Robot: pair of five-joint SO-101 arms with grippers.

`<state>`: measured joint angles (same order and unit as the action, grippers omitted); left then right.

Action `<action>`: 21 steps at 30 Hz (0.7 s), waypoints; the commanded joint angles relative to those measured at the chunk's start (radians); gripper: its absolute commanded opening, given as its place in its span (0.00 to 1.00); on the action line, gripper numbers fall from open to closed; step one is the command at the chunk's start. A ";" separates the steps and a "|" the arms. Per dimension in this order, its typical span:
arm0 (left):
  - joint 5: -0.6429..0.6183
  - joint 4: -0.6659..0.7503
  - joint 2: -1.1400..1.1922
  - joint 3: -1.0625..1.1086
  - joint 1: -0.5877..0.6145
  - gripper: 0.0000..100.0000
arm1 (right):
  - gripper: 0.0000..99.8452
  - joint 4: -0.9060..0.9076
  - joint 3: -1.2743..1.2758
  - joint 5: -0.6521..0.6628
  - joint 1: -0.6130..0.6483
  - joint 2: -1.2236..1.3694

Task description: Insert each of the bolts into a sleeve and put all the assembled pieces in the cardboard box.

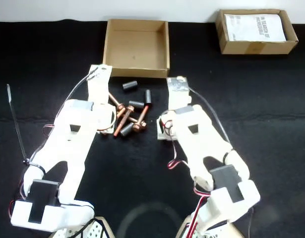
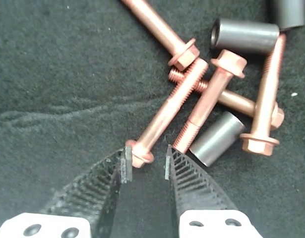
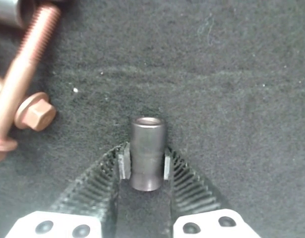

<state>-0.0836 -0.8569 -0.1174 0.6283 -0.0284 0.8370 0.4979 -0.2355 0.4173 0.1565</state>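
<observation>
Several copper bolts (image 1: 126, 115) and dark grey sleeves (image 1: 136, 104) lie in a loose pile on the black mat, in front of the open cardboard box (image 1: 136, 47). My left gripper (image 2: 146, 162) is open, with the hex head of one bolt (image 2: 169, 111) between its fingertips, touching one pad. Its shaft crosses other bolts beside a sleeve (image 2: 216, 138). My right gripper (image 3: 145, 166) is shut on a short grey sleeve (image 3: 148, 144), bore end pointing away from the wrist. Another bolt (image 3: 24, 74) lies off to the side.
A second cardboard box (image 1: 255, 30) holding a printed sheet stands at the back right. The left arm (image 1: 83, 129) and right arm (image 1: 202, 144) flank the pile. A thin black cable tie (image 1: 16, 124) sticks out from the left arm.
</observation>
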 commanded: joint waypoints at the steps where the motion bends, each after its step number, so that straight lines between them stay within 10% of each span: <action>1: -0.003 0.015 -0.002 -0.001 0.005 0.13 | 0.01 0.048 -0.058 0.015 -0.008 0.036; 16: -0.021 -0.012 -0.015 0.148 -0.272 0.12 | 0.01 0.042 -0.068 0.018 -0.021 0.035; 21: -0.307 -0.012 -0.004 0.053 -0.251 0.01 | 0.01 0.028 -0.065 0.018 -0.021 0.035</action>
<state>-0.2371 -0.8677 -0.1158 0.7511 -0.2908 0.8784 0.4488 -0.2279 0.4097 0.1872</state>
